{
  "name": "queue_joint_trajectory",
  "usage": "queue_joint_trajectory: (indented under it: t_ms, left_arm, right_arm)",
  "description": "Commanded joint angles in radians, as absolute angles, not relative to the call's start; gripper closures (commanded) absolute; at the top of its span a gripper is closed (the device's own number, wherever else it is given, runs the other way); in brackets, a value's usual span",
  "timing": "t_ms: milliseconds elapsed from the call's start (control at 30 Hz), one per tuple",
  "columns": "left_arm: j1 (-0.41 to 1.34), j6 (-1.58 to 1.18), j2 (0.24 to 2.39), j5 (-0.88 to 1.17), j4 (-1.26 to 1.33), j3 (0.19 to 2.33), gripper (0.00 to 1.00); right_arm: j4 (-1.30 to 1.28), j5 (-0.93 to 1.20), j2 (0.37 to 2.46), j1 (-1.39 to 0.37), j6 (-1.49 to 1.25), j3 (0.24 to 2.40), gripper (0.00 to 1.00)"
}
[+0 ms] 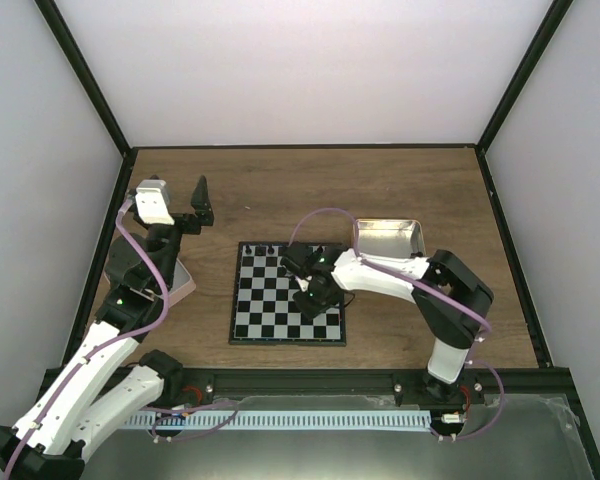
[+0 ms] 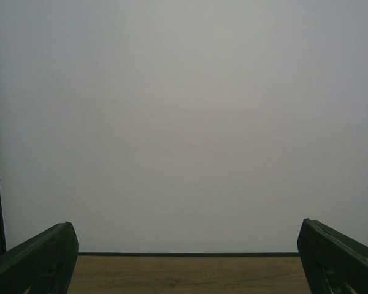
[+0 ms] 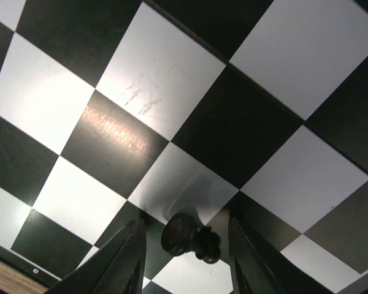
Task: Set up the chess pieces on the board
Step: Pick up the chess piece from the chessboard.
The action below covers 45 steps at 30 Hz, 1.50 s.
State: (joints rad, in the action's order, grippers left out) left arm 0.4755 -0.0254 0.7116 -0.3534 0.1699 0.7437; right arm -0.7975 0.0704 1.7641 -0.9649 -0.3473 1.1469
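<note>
A black piece (image 3: 189, 237) is seen on the right half of the board (image 3: 153, 86), between the spread jaws of the right tool (image 3: 185, 222), not touched by them. The left tool (image 2: 185, 223) is spread wide, left of the board.

Left claw (image 2: 185, 236) gapes wide above wooden table (image 2: 184, 274), facing pale wall (image 2: 184, 122).

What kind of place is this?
Likely a robot test enclosure: a wooden table walled by plain white panels and a black frame, with two arms bolted at its near edge.
</note>
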Motion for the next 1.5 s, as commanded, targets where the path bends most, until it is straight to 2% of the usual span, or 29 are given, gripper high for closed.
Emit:
queue_joint_trajectory:
  t_ms: [0,100,233,667,867,1100,1300,1467]
  left_arm:
    - [0.471,-0.029,0.709,-0.344,0.175,0.745,0.0]
    - [0.471,-0.029,0.707,-0.343,0.175,0.744,0.0]
    - [0.471,-0.029,0.708,-0.342,0.173,0.744,0.0]
    - [0.471,-0.029,0.708,-0.346,0.173,0.745,0.0]
    - [0.471,-0.032,0.711,-0.345,0.175,0.745,0.0]
    - [0.471,-0.035,0.717,-0.341,0.175,0.746,0.0]
    - [0.471,-0.037,0.719,-0.333,0.174,0.748,0.0]
    - [0.471,-0.069,0.737,-0.286,0.153,0.767,0.0]
  right_arm:
    - [-0.77,0.106,1.735,-0.968,-0.322,1.115,0.62]
    - [-0.77,0.099,1.735,-0.972,-0.325,1.109,0.65]
    - [-0.769,0.094,1.745,-0.981,-0.331,1.114,0.75]
    - [-0.789,-0.045,1.794,-1.0,-0.361,1.141,0.77]
    - [-0.771,-0.057,1.805,-1.001,-0.374,1.139,0.82]
    - [-0.739,-0.063,1.81,-1.002,-0.399,1.133,0.82]
    - [-0.683,-0.081,1.79,-1.001,-0.444,1.129,0.89]
    - [-0.566,-0.088,1.729,-0.999,-0.527,1.134,0.9]
